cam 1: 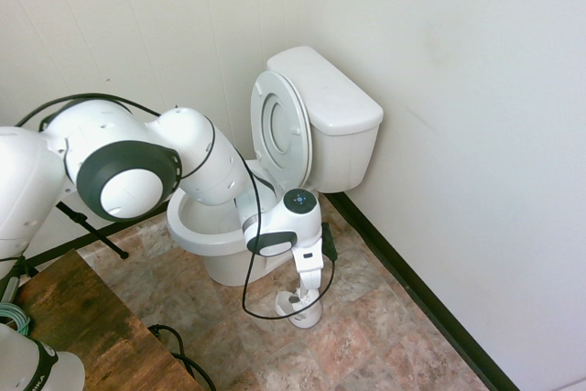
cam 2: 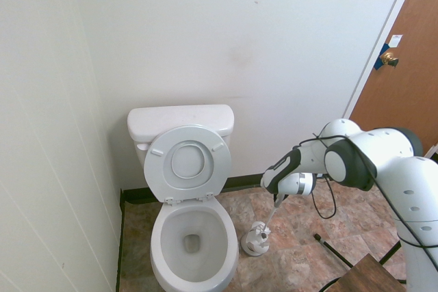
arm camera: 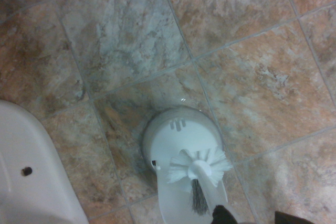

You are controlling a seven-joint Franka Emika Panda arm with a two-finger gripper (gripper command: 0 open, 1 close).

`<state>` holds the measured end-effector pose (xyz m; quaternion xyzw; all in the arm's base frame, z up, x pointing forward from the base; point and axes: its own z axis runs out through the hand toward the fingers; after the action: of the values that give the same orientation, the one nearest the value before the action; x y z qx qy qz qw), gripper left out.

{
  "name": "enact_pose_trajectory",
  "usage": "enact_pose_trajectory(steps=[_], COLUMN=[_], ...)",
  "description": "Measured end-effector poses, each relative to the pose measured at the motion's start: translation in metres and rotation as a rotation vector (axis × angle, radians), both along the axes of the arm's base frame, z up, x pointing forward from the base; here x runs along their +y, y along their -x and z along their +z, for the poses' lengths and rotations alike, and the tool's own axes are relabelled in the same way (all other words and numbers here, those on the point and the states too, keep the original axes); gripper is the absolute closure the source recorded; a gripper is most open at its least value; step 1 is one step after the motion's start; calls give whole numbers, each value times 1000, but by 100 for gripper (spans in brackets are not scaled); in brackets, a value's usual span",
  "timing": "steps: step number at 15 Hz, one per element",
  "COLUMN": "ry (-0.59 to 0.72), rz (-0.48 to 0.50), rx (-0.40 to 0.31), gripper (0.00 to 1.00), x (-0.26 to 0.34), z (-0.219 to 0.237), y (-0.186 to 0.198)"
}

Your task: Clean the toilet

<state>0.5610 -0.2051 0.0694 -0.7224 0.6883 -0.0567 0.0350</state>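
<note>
In the first exterior view the arm hides most of the toilet (cam 1: 320,125) bowl. In both exterior views the end effector (cam 2: 277,201) fingers are too small to make out. The brush (arm camera: 199,169) handle runs off the wrist picture's edge, and only a corner of the toilet base shows there.
</note>
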Motion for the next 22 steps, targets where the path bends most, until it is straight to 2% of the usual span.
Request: enact_pose_trajectory(steps=[4, 8, 11, 15, 18, 20, 22], ry=[28, 27, 24, 39, 31, 17, 7], rz=[14, 79, 182, 285, 356, 392, 415], rx=[-55, -112, -142, -100, -118, -133, -130], gripper=[100, 100, 100, 100, 100, 100, 100], x=[-6, 24, 68, 145, 217, 249, 270], z=[72, 131, 183, 275, 345, 358, 343], y=[39, 83, 92, 90, 100, 97, 85])
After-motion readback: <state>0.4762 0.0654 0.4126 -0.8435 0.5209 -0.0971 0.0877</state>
